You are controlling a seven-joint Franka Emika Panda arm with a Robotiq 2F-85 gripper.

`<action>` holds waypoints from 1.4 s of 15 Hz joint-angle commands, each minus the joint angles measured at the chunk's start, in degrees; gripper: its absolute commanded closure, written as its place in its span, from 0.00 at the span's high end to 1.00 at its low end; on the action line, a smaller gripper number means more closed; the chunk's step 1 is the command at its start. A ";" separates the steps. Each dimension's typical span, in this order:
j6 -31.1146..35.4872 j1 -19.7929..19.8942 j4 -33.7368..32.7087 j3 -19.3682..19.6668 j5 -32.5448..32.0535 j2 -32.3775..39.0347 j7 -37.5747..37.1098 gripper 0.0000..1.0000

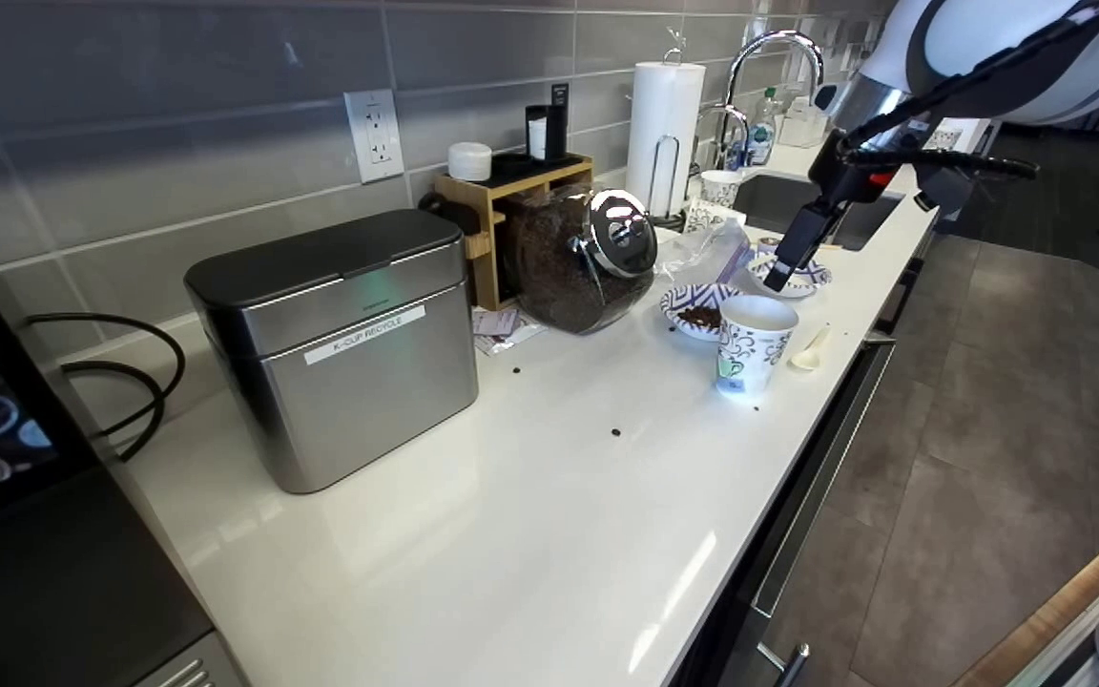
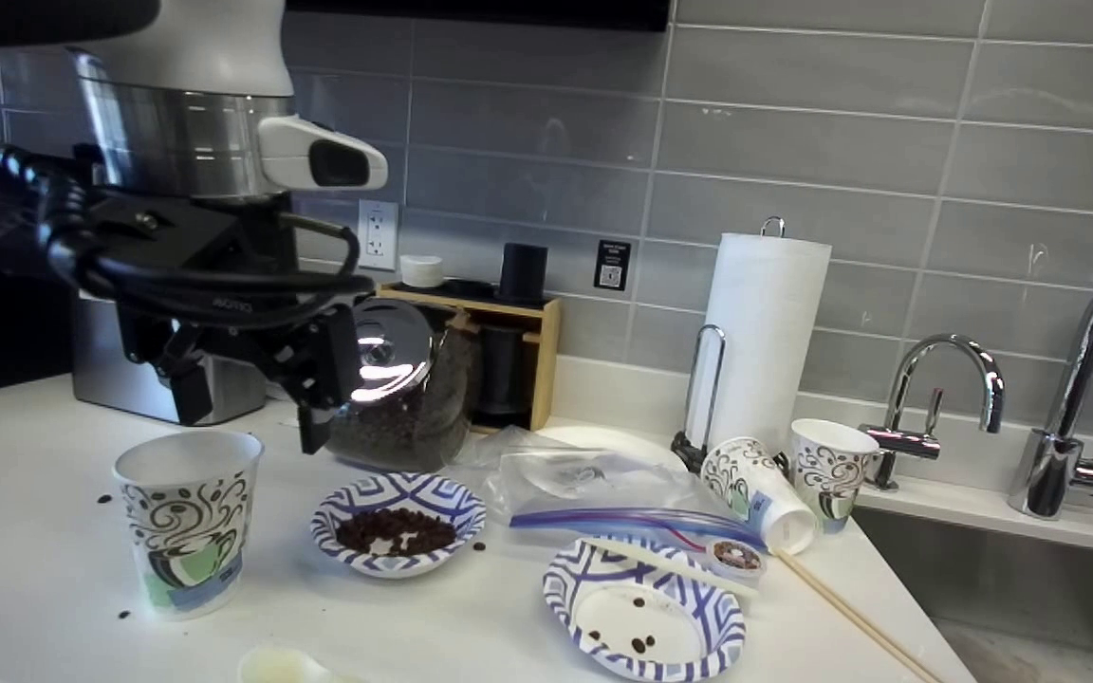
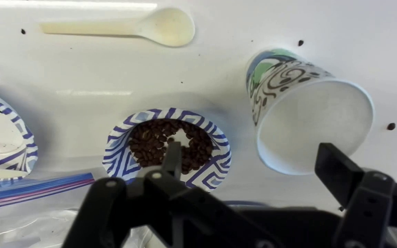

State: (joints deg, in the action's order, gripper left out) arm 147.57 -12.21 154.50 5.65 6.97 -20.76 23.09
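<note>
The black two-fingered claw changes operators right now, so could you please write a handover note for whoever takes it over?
Claw: open, holding nothing, above the glossy white counter.
Places: upright white swirl-patterned paper cup beside a round blue-and-white paper bowl; cream plastic spoon lying nearby.
Done: many small brown coffee beans lie in that bowl.
Left: cup ungripped, no beans visible inside; stray beans loose on the counter.

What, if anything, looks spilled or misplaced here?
Loose beans dot the counter around the standing cup by the bean bowl, as if spilled. Near the sink, another cup is tipped over beside an upright one.
</note>
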 commanded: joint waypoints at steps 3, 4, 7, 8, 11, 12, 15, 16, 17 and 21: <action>-10.02 6.35 -3.06 -3.39 -9.00 -2.60 -3.98 1.00; -11.32 7.29 -3.57 -3.96 -10.92 -2.96 -4.88 1.00; -15.74 8.65 -5.40 -4.63 -13.69 -3.91 -6.00 1.00; -17.15 8.75 -5.96 -4.64 -13.98 -4.16 -5.82 1.00; -20.41 9.11 -7.27 -4.69 -14.55 -4.92 -6.25 1.00; -20.66 9.06 -7.37 -4.49 -14.06 -5.40 -6.23 1.00; -20.29 9.37 -7.50 -4.28 -13.48 -6.58 -7.42 1.00; -20.12 9.46 -7.47 -4.25 -13.38 -6.89 -7.83 1.00; -20.13 9.54 -7.44 -4.26 -13.41 -7.27 -8.14 1.00; -18.96 9.16 -7.67 -3.89 -13.16 -6.97 -7.66 1.00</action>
State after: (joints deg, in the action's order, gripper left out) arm 128.77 -3.00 146.93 1.73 -6.17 -27.74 15.45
